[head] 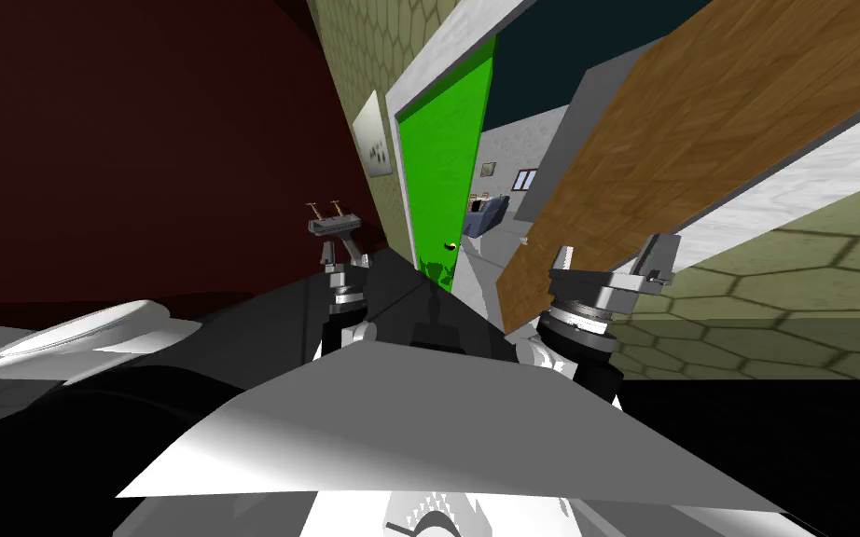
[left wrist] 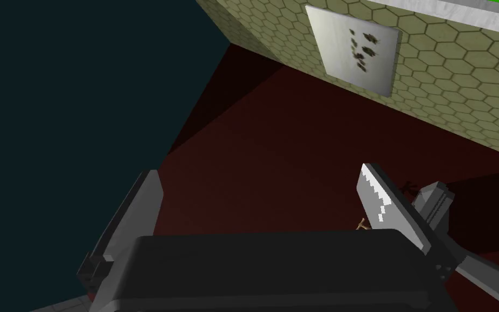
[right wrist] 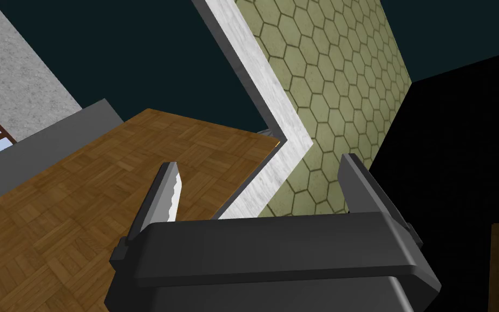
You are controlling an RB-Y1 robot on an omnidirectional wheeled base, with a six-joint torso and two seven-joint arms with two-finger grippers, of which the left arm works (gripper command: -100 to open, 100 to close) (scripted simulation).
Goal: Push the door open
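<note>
A brown wood-patterned door (head: 680,149) stands ajar in a white frame (head: 447,56), with its free edge toward the gap. A bright green panel (head: 437,177) with a small knob (head: 451,245) fills the left side of the opening. My right gripper (head: 612,254) is open just in front of the wooden door's lower part. In the right wrist view its fingers (right wrist: 170,189) rise before the door (right wrist: 80,195) and the frame (right wrist: 275,119), and the gripper (right wrist: 259,161) holds nothing. My left gripper (head: 333,222) is open before a dark red wall, and the left wrist view shows this gripper (left wrist: 256,170) with nothing in it.
Through the gap a lit room shows a blue sofa (head: 486,216) and a window (head: 525,178). Olive hexagon-patterned wall (head: 792,298) flanks the doorway on both sides, with a white picture (left wrist: 356,49) on the left part. A black area lies at the lower right.
</note>
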